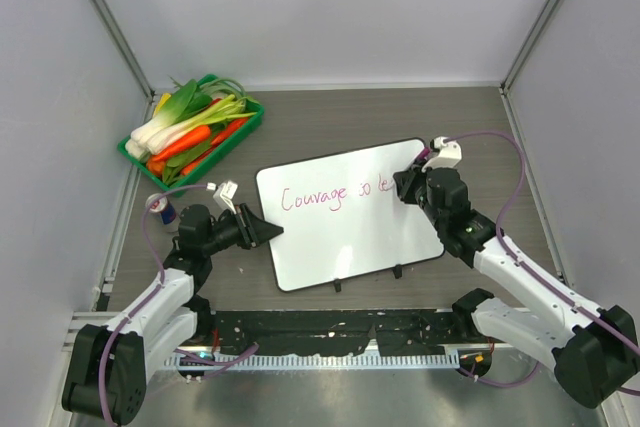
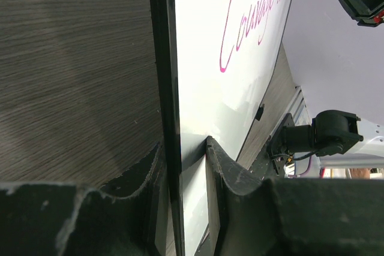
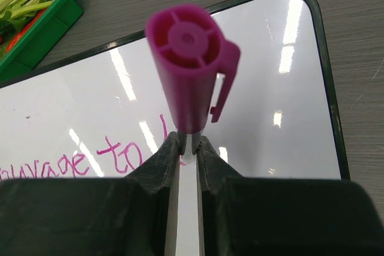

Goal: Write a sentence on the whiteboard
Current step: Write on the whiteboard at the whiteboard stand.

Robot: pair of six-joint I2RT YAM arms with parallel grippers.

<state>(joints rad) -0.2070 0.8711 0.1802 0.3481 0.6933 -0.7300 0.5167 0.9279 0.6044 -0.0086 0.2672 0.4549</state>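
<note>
The whiteboard (image 1: 350,242) is propped up at a slant in the middle of the worktop (image 1: 340,112), its long axis running left to right and slightly tilted. The left pincer (image 1: 272,231) is clamped on its left frame edge. The right pincer (image 1: 410,187) is closed around a magenta marker (image 3: 191,70), tip at the board's upper right. The sentence (image 1: 322,197) reads "Courage to" plus a started word, so the bare strip lies to the marker's right, nearest the right arm. There is one board, one marker, one written line and two clips (image 1: 337,285) on the near edge.
</note>
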